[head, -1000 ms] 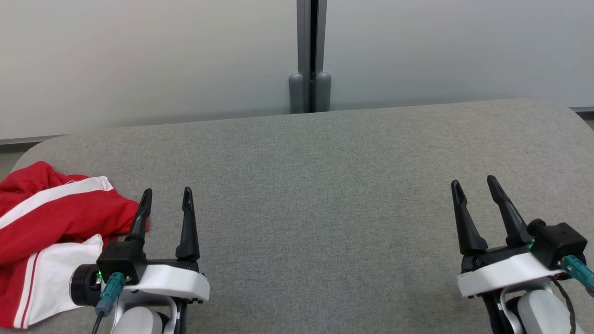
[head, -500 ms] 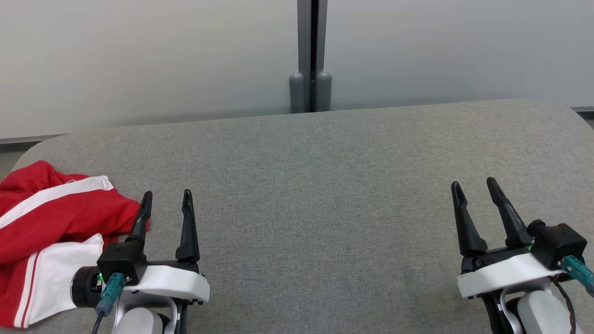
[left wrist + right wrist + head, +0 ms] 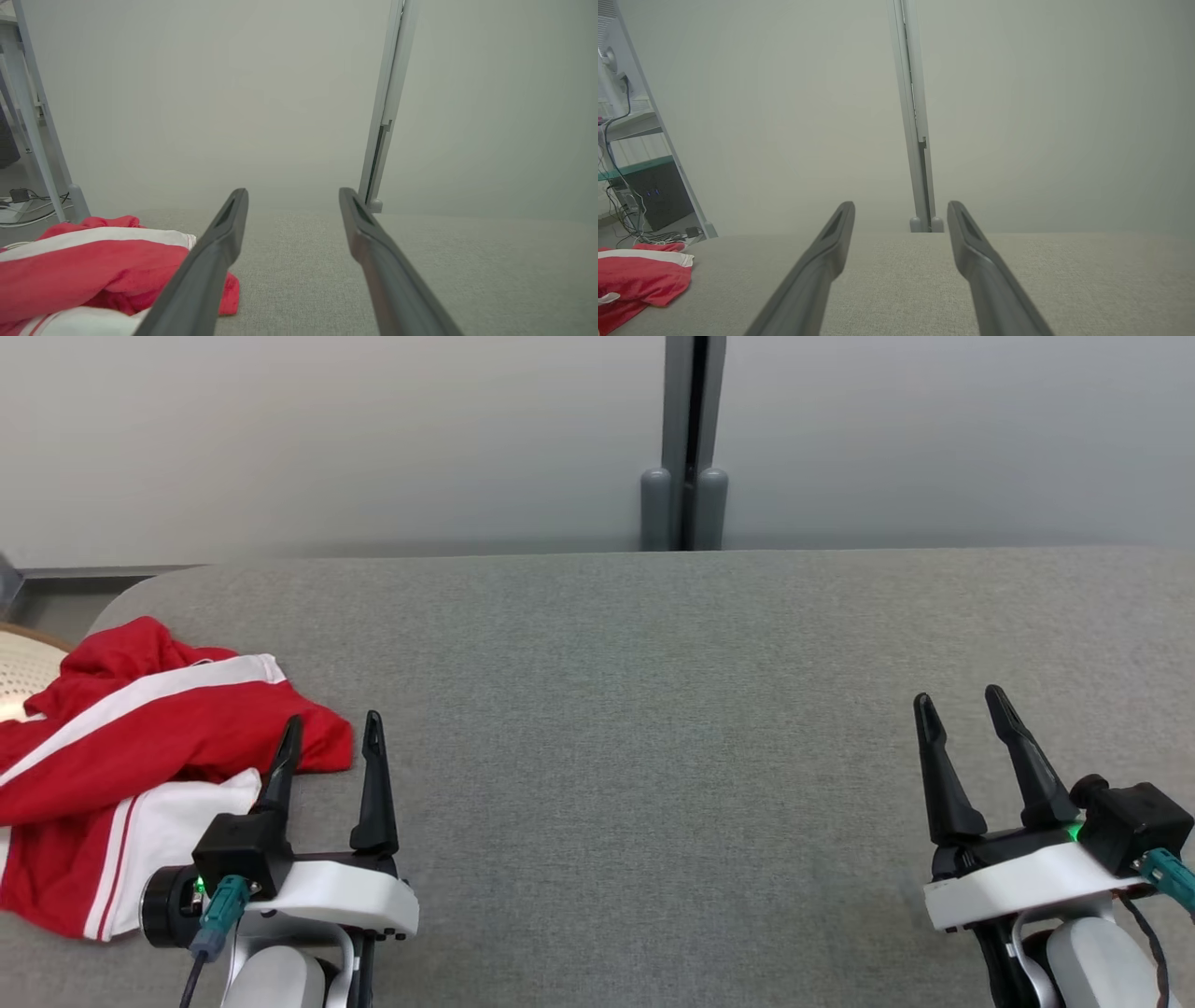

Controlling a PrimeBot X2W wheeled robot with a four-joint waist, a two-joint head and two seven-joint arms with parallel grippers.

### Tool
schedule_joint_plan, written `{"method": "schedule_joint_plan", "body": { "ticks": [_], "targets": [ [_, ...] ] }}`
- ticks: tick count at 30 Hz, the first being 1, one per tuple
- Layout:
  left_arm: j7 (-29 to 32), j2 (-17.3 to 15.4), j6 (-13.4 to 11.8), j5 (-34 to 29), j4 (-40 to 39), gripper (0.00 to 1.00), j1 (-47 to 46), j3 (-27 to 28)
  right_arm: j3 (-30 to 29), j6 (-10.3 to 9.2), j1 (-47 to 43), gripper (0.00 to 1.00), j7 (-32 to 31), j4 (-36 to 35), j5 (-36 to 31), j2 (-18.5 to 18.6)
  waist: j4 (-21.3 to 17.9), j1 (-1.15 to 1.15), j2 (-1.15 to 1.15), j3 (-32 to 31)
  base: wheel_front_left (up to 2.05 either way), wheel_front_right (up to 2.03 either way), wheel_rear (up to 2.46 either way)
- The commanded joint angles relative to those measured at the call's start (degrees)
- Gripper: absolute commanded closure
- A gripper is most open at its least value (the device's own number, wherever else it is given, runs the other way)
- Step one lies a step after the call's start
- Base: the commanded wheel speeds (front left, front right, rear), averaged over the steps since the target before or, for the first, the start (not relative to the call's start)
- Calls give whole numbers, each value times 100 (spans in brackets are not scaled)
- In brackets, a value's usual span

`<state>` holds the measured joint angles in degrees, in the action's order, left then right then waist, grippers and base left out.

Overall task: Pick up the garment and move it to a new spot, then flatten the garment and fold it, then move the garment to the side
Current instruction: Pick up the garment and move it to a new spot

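The red-and-white garment (image 3: pixel 140 747) is running off the head view's left edge, and the left gripper (image 3: pixel 334 721) is hiding a strip of its near side. Behind it a pale woven thing (image 3: pixel 23 677) (too little showing to name) is getting cropped by the same edge.

Red garment (image 3: pixel 159 728) with white stripes and a white panel at the frame's left, flecked grey table cover (image 3: pixel 653 709), pale grey wall panels (image 3: pixel 327 429), darker grey post (image 3: pixel 684 429), left gripper (image 3: pixel 333 733) and right gripper (image 3: pixel 960 702) with black fingers (image 3: pixel 377 803), white housings (image 3: pixel 345 901), teal plugs (image 3: pixel 219 905)
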<state>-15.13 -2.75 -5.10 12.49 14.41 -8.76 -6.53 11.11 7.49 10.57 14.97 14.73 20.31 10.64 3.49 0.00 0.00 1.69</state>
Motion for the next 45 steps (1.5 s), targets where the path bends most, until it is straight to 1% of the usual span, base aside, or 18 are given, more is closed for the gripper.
{"method": "schedule_joint_plan", "body": {
  "ticks": [1,16,18,20,23,26,32,34,36,39,42,43,45],
  "targets": [
    [-3,-26,-17,-4,19,0,-94,24,-16,0,-31,0,33,-27,40,20,224,0,0,50,0,0,0],
    [-3,-24,-68,77,104,0,-37,274,90,0,-60,0,33,-195,178,57,1718,0,0,160,0,0,0],
    [-4,-24,-81,78,100,0,-23,311,122,0,-58,0,33,-201,184,63,1792,0,0,166,0,0,0],
    [-3,-22,-91,107,103,0,17,369,166,0,-61,0,33,-232,203,97,2011,0,0,185,0,0,0],
    [-3,-21,-99,113,111,0,63,424,217,0,-56,0,33,-268,233,123,2168,0,0,193,0,0,0],
    [-3,-22,-155,155,77,0,116,399,299,0,-53,0,33,-291,256,144,2266,0,0,178,0,0,0],
    [-3,-22,-164,133,83,0,56,441,480,0,-67,0,33,-304,334,173,2319,0,0,140,0,0,0],
    [-3,-33,-123,171,85,0,-29,469,519,0,-64,0,33,-313,353,186,2298,0,0,138,0,0,0],
    [61,-124,-67,199,104,0,-144,495,543,0,-53,0,33,-324,385,209,2257,0,0,151,0,0,0],
    [467,-277,55,336,113,0,-451,542,552,0,-21,0,33,-337,378,253,2173,0,0,200,0,0,0],
    [1186,-474,137,533,224,0,-831,625,553,0,54,0,33,-367,384,290,2053,0,0,299,0,0,0],
    [1469,-573,132,558,275,0,-988,643,549,0,63,0,33,-373,393,297,2015,0,0,318,0,0,0],
    [1999,-654,116,719,355,0,-1299,708,540,0,70,0,33,-391,400,309,1940,0,0,383,0,0,0]
  ]
}}
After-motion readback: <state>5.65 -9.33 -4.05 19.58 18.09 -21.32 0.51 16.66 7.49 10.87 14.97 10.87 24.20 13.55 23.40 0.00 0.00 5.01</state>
